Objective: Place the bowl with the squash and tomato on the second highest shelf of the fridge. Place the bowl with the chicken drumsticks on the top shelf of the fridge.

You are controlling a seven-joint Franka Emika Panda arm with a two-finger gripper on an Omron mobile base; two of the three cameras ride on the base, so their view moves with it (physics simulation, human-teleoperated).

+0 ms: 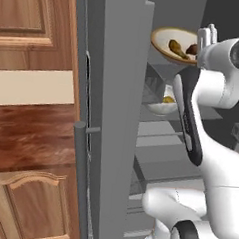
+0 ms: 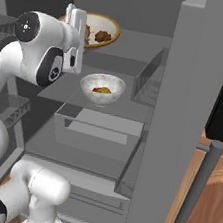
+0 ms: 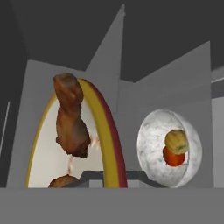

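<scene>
Inside the open fridge (image 2: 196,96), the gripper (image 1: 209,36) is up against the rim of the bowl with the chicken drumsticks (image 2: 102,31), at top-shelf height in the upper left of the right base view. The bowl with the squash and tomato (image 2: 102,88) sits one shelf below, centre frame. The shallow dish looks rigid but tip-prone — its loose drumsticks (image 3: 70,116) could likely slide — so the rim is the place to grip.

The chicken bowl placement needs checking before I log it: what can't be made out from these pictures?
- Gripper on the bowl with the chicken drumsticks: right base view, the hand covers the contact; whether the dish rests on the shelf is unclear.
- Same dish, left base view: arm covers its right part.
- Hand view: bottom edge cuts off a drumstick.
</scene>
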